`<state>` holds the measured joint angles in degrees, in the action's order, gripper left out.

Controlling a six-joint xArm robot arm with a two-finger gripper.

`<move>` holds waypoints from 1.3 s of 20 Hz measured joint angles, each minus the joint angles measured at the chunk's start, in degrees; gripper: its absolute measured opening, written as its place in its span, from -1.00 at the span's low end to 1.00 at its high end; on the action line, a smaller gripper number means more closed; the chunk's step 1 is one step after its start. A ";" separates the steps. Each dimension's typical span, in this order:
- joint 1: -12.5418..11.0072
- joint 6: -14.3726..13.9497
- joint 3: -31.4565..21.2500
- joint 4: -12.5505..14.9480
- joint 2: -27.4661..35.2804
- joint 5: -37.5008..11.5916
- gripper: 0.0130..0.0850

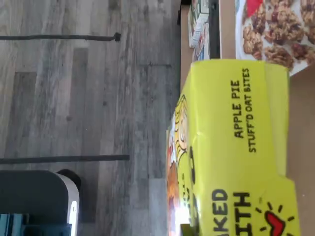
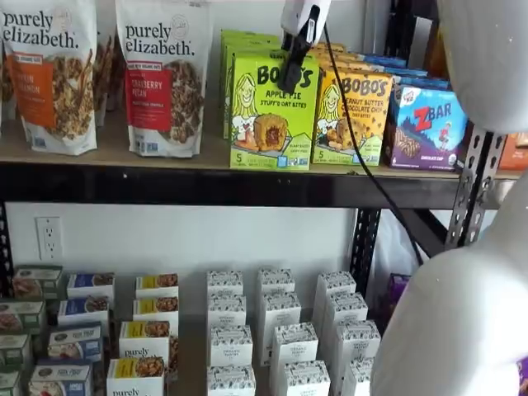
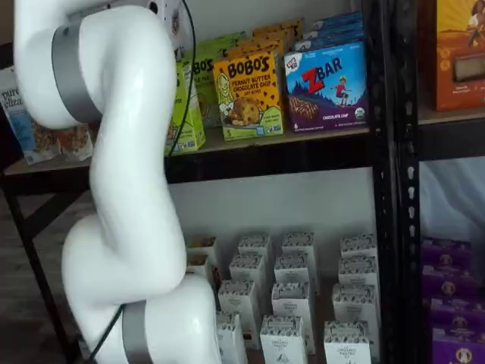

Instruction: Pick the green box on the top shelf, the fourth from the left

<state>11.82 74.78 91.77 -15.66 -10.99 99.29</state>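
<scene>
The green box [image 2: 271,110] stands at the front edge of the top shelf [image 2: 206,183], its base seemingly on the board, so lifting out remains. The gripper [image 2: 290,73] has its black fingers closed at the carton's top (apparently gripping it, contact unclear). The arm [image 3: 121,189] hides most of it elsewhere.

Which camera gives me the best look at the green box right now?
A shelf view: the green box faces it nearly whole, under the gripper. The wrist view shows mostly its top close up; the arm hides most of it in the other.

Glossy cardboard green box [image 2: 271,111]
</scene>
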 joint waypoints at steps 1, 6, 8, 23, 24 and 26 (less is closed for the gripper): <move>-0.08 0.05 -0.46 -0.09 -0.50 -0.01 -0.56; -0.45 0.34 -3.22 -0.35 -3.32 -0.39 -0.56; -0.57 0.45 -4.14 -0.38 -4.25 -0.45 -0.56; -1.88 1.87 -12.80 -0.53 -12.08 -0.80 -0.56; -1.99 2.02 -13.62 -0.48 -12.78 -1.19 -0.56; -2.32 2.37 -15.04 -0.59 -13.97 -1.80 -0.56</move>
<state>9.50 77.16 76.73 -16.25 -24.96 97.49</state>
